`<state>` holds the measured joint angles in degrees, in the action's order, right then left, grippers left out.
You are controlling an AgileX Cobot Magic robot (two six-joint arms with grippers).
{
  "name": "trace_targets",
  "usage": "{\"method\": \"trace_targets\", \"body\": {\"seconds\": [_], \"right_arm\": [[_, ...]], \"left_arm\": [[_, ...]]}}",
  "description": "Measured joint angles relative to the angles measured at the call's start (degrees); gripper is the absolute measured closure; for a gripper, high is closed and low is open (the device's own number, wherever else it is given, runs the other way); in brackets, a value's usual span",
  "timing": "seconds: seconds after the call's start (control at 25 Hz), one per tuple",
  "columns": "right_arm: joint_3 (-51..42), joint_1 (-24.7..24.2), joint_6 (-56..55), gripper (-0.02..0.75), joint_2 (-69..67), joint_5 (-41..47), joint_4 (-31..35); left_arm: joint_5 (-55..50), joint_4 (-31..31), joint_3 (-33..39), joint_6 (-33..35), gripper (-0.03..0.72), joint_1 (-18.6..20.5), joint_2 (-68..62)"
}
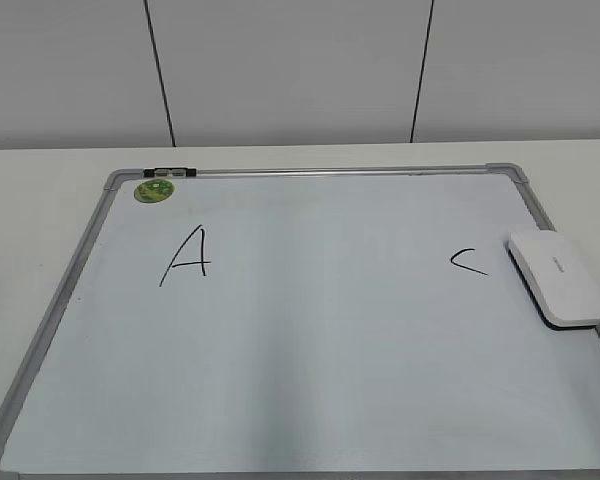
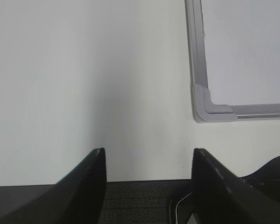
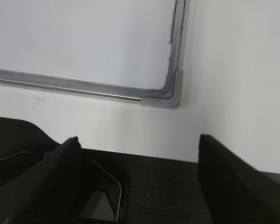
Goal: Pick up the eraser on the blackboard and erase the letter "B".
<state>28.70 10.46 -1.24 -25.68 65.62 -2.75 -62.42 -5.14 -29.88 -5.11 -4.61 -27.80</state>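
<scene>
The white eraser [image 1: 558, 278] lies on the right edge of the blackboard [image 1: 310, 330], a white dry-erase board with a grey frame. A black "A" [image 1: 187, 256] is on the left and a small black "C" [image 1: 469, 263] just left of the eraser. No letter "B" shows between them. My left gripper [image 2: 148, 161] is open and empty over the table near the board's near left corner [image 2: 210, 108]. My right gripper [image 3: 139, 144] is open and empty near the board's near right corner [image 3: 170, 95]. Neither gripper shows in the exterior view.
A round green sticker [image 1: 152, 189] and a small black clip [image 1: 170, 173] sit at the board's far left corner. The white table [image 1: 40, 190] runs round the board, with a grey panelled wall [image 1: 300, 70] behind. Dark floor [image 2: 135, 200] shows below the table's front edge.
</scene>
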Motion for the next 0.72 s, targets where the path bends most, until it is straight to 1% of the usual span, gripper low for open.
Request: {"method": "trace_targets", "body": {"seconds": [0.2, 0.4, 0.72], "right_arm": [[-0.1, 0.0, 0.5, 0.164, 0.0, -0.3, 0.0], [-0.1, 0.0, 2.9, 0.164, 0.0, -0.3, 0.8], [-0.2, 0.0, 3.3, 0.164, 0.0, -0.3, 0.9]], "left_arm": [[0.2, -0.1, 0.0, 0.0, 0.251, -0.6, 0.0], [0.2, -0.1, 0.0, 0.0, 0.251, -0.6, 0.0], [0.3, 0.1, 0.0, -0.1, 0.251, -0.6, 0.0]]}}
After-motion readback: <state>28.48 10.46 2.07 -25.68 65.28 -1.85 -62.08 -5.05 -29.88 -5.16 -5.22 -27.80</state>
